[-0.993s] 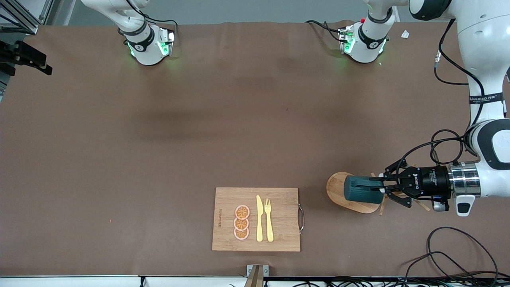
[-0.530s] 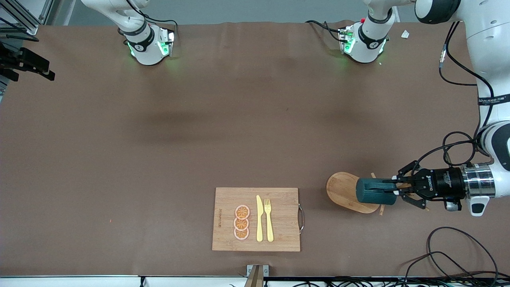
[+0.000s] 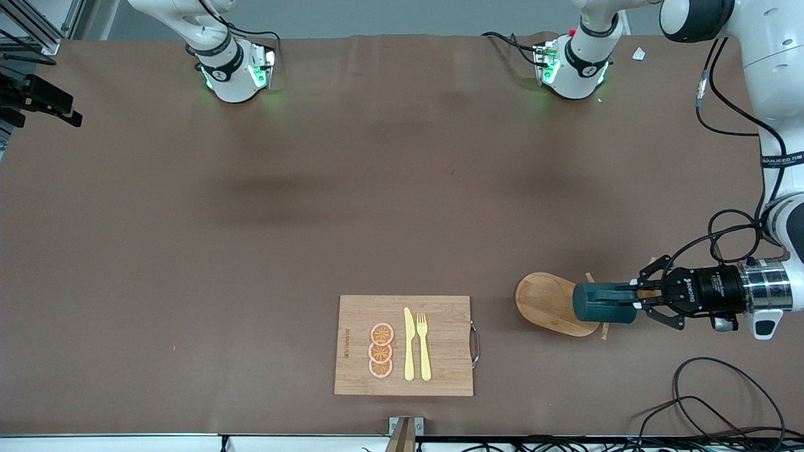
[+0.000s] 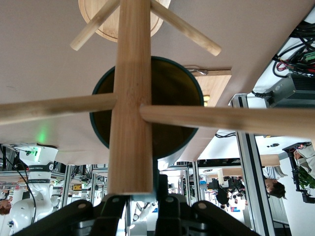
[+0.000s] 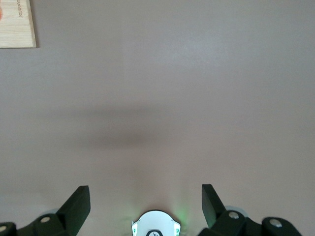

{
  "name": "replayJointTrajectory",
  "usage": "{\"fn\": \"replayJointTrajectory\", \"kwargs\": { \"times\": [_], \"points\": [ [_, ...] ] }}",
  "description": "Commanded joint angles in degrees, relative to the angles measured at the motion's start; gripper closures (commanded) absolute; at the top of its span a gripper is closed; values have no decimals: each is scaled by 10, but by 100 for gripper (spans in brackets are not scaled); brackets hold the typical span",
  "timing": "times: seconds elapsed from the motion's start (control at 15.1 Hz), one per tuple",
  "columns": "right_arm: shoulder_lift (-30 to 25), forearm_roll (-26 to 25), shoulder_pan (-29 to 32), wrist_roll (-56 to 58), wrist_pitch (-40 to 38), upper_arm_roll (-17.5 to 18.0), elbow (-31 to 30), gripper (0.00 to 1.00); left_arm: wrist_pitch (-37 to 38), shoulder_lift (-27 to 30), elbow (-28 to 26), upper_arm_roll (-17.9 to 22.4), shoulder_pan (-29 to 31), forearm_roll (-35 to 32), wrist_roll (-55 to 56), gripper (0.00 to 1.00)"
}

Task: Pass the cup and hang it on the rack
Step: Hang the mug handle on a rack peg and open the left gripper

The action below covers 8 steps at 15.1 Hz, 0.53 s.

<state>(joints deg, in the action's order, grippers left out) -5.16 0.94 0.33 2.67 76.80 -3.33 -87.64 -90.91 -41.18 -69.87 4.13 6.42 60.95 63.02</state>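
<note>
Both arms are wearing glossy white shells with black joint bands, and their round bases are glowing green where they are sitting on the surface. The left arm is carrying looping black cables, a black band with white lettering and a polished steel ring ahead of the black left gripper (image 3: 628,303) with white lettering. The right gripper's (image 5: 145,202) black fingers (image 5: 78,204) are showing angular tips.

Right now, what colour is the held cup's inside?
Mustard yellow inside the dark teal cylindrical cup; the left wrist view shows it best.
</note>
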Motion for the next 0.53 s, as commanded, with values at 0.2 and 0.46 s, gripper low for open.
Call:
{"fn": "replayJointTrajectory", "kwargs": {
  "times": [0.2,0.46],
  "points": [
    [-12,3,3,-1,3,3,8,0,7,0,1,-3,-1,12,0,0],
    [-11,5,5,-2,3,3,5,0,7,19,4,-24,1,9,2,0]
  ]
}}
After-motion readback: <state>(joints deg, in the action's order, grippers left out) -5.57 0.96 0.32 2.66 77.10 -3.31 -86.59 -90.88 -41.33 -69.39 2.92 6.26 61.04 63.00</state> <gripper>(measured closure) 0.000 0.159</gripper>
